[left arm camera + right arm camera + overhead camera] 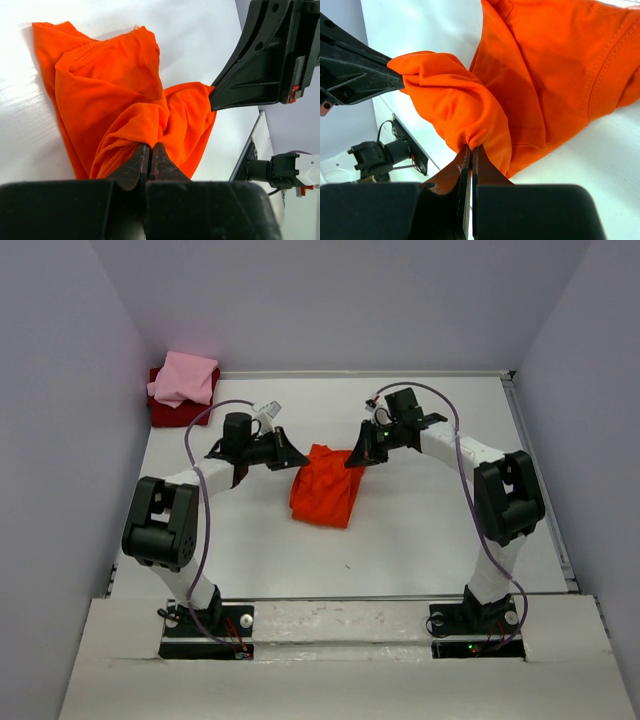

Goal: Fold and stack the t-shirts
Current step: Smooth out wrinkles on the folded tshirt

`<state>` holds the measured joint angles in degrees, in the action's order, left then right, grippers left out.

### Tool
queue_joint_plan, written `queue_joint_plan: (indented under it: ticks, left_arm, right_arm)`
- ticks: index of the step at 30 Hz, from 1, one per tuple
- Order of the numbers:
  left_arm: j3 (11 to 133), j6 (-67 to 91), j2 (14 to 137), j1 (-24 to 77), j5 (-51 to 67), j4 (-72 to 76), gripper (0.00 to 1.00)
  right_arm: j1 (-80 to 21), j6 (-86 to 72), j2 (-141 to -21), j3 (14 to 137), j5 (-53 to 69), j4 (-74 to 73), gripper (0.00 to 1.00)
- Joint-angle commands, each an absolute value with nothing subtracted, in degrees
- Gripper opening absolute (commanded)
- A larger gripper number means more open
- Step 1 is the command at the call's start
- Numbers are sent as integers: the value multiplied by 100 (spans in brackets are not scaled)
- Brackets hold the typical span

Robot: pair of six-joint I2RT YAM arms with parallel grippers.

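The bright orange-red t-shirt [325, 490] lies bunched in the middle of the table. My left gripper [297, 458] is shut on its left upper edge; the wrist view shows cloth [120, 100] pinched between the fingertips [139, 159]. My right gripper [354, 458] is shut on its right upper edge, with cloth [545, 75] pinched at the fingertips [485, 165]. Both hold the top of the shirt slightly raised, close together. The light pink t-shirt [185, 378] lies folded on the folded dark red t-shirt [166, 415] at the far left corner.
White table [440, 530] with grey walls on three sides. The right gripper's body [265, 55] shows close in the left wrist view, and the left gripper's body [350, 65] in the right wrist view.
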<state>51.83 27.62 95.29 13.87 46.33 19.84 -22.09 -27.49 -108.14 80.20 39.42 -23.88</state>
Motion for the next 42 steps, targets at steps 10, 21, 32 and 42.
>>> queue_joint_plan:
  ticks: [10, 21, 32, 42]
  left_arm:
    - [6318, 2628, 10397, 1424, 4773, 1951, 0]
    - [7470, 2540, 11986, 1441, 4772, 2030, 0]
    - [8183, 2724, 12840, 1661, 4685, 2074, 0]
    - [8033, 2646, 12613, 1670, 4491, 2153, 67]
  right_arm:
    - [-1969, -2654, -10634, 8384, 3314, -2689, 0]
    - [-1706, -2426, -11741, 8797, 2866, -2347, 0]
    - [-1705, -2522, -12410, 8868, 2022, -2004, 0]
    - [-1547, -2426, -12147, 8579, 1521, -2021, 45]
